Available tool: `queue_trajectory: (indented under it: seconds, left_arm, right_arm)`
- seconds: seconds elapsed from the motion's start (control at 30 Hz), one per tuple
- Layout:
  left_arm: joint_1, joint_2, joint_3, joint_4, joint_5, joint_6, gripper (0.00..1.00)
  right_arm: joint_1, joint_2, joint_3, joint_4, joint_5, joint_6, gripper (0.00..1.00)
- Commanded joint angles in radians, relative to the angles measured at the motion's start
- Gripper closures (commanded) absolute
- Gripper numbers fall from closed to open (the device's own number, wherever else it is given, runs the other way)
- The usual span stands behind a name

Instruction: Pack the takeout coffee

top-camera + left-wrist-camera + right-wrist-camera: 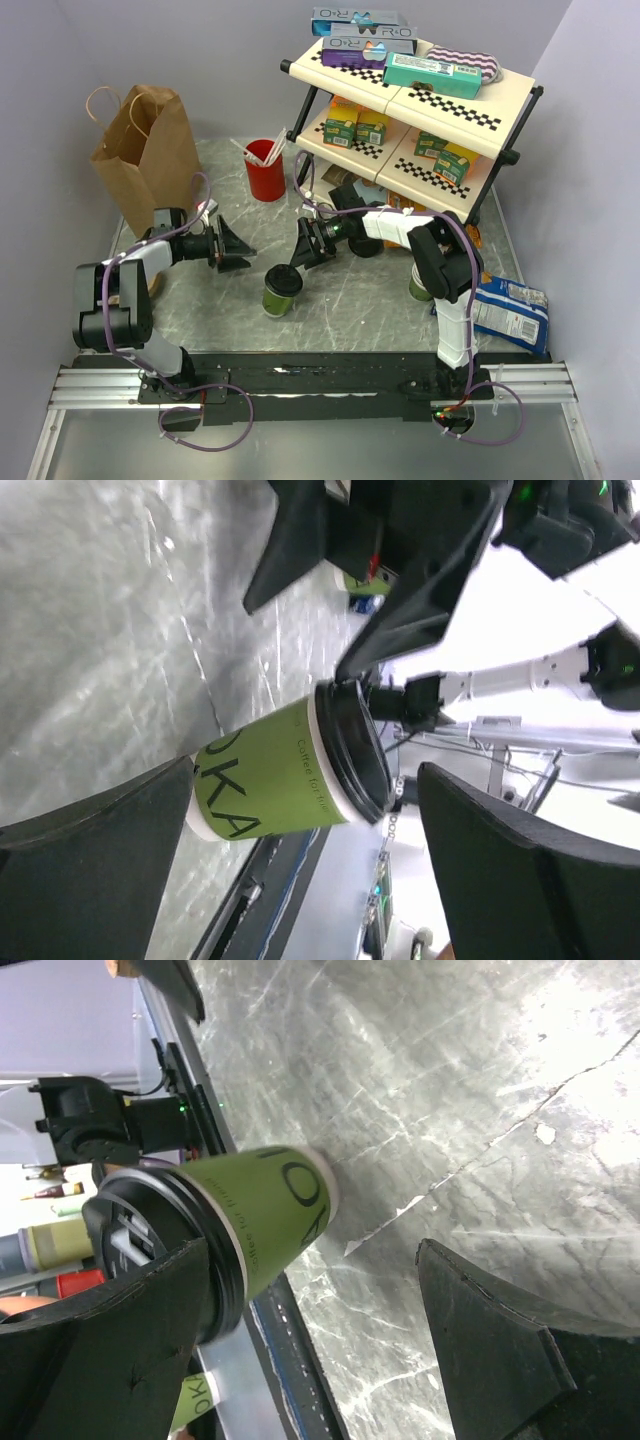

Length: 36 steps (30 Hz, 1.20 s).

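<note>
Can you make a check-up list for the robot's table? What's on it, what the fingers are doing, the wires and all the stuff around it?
Surface: grey marbled table, with pale scuffs.
Job's things: takeout coffee upright, lid on, standing free; brown paper bag standing at the far left.
Clutter: red cup with sticks in it; shelf rack loaded with boxes; blue and white snack bag at the right.
Grippers: left gripper open, fingers empty; right gripper open, fingers empty; both near the coffee, the right one touching its lid.
Cables: purple cables run along both arms and loop by the base rail.
Surroundings: lavender walls.
</note>
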Motion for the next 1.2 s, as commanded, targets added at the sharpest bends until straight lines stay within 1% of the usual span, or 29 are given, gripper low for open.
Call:
queue_trajectory:
  seconds: [0.0, 0.03, 0.07, 0.1, 0.17, 0.2, 0.33, 0.37, 0.43, 0.6, 0.63, 0.67, 0.77, 0.8, 0.87, 0.9, 0.93, 0.97, 1.0, 1.03, 1.07, 1.1, 1.17]
  left_arm:
    - [-0.017, 0.019, 0.058, -0.222, 0.119, 0.253, 0.01]
    - [-0.032, 0.028, 0.098, -0.269, 0.107, 0.294, 0.01]
    - [-0.038, 0.04, 0.119, -0.32, 0.089, 0.403, 0.0]
    - [-0.044, 0.069, 0.135, -0.395, 0.061, 0.458, 0.01]
    - [-0.043, 0.097, 0.161, -0.454, 0.064, 0.543, 0.01]
    - [-0.045, 0.12, 0.169, -0.502, 0.068, 0.568, 0.0]
    - [-0.045, 0.154, 0.213, -0.611, 0.096, 0.672, 0.01]
    - [-0.045, 0.163, 0.218, -0.632, 0.095, 0.716, 0.01]
    - [-0.045, 0.169, 0.227, -0.668, 0.096, 0.755, 0.01]
    - [-0.048, 0.139, 0.221, -0.649, 0.09, 0.764, 0.01]
    - [-0.049, 0.128, 0.213, -0.632, 0.082, 0.754, 0.01]
    - [-0.054, 0.112, 0.206, -0.58, 0.058, 0.734, 0.01]
    - [-0.089, 0.027, 0.175, -0.506, -0.012, 0.709, 0.01]
    - [-0.122, 0.005, 0.16, -0.471, -0.025, 0.692, 0.01]
    - [-0.15, -0.061, 0.137, -0.401, -0.053, 0.626, 0.01]
    - [-0.182, -0.078, 0.12, -0.339, -0.085, 0.6, 0.0]
    - [-0.198, -0.09, 0.115, -0.318, -0.096, 0.562, 0.01]
    - [-0.212, -0.099, 0.113, -0.311, -0.091, 0.556, 0.01]
    - [-0.247, -0.101, 0.123, -0.337, -0.079, 0.56, 0.01]
    - [-0.267, -0.098, 0.13, -0.359, -0.076, 0.595, 0.01]
    - [-0.288, -0.101, 0.135, -0.382, -0.076, 0.621, 0.01]
    - [-0.323, -0.104, 0.138, -0.4, -0.08, 0.646, 0.01]
    - [-0.344, -0.101, 0.136, -0.396, -0.079, 0.657, 0.01]
  right_arm:
    - [0.008, 0.002, 0.026, -0.003, 0.016, -0.019, 0.1]
    - [0.008, 0.001, 0.025, 0.003, 0.014, -0.016, 0.1]
    - [0.008, -0.002, 0.025, 0.008, 0.008, -0.014, 0.1]
    - [0.01, -0.005, 0.026, 0.011, 0.005, -0.013, 0.1]
    - [0.008, -0.015, 0.028, 0.017, -0.003, -0.013, 0.09]
    - [0.008, -0.018, 0.031, 0.018, -0.006, -0.014, 0.09]
    - [0.01, -0.036, 0.023, 0.014, -0.009, -0.019, 0.09]
    - [0.008, -0.045, 0.012, 0.015, -0.007, -0.016, 0.09]
    - [0.01, -0.059, -0.001, 0.015, -0.004, -0.008, 0.09]
    - [0.022, -0.136, -0.083, 0.038, 0.026, 0.032, 0.08]
    - [0.022, -0.142, -0.087, 0.04, 0.042, 0.03, 0.08]
    - [0.022, -0.148, -0.089, 0.041, 0.049, 0.026, 0.07]
    - [0.007, -0.157, -0.036, 0.046, 0.048, -0.003, 0.06]
    - [-0.007, -0.163, -0.017, 0.043, 0.043, -0.02, 0.06]
    - [-0.024, -0.197, 0.04, -0.011, 0.056, -0.112, 0.05]
    - [-0.039, -0.209, 0.057, -0.037, 0.06, -0.15, 0.05]
    - [-0.046, -0.235, 0.072, -0.11, 0.069, -0.227, 0.04]
    - [-0.055, -0.252, 0.089, -0.144, 0.1, -0.264, 0.04]
    - [-0.067, -0.272, 0.086, -0.178, 0.118, -0.29, 0.04]
    - [-0.091, -0.318, 0.077, -0.208, 0.143, -0.342, 0.04]
    - [-0.108, -0.341, 0.052, -0.274, 0.164, -0.368, 0.04]
    - [-0.121, -0.369, 0.034, -0.305, 0.21, -0.394, 0.04]
    - [-0.159, -0.45, -0.026, -0.372, 0.247, -0.488, 0.05]
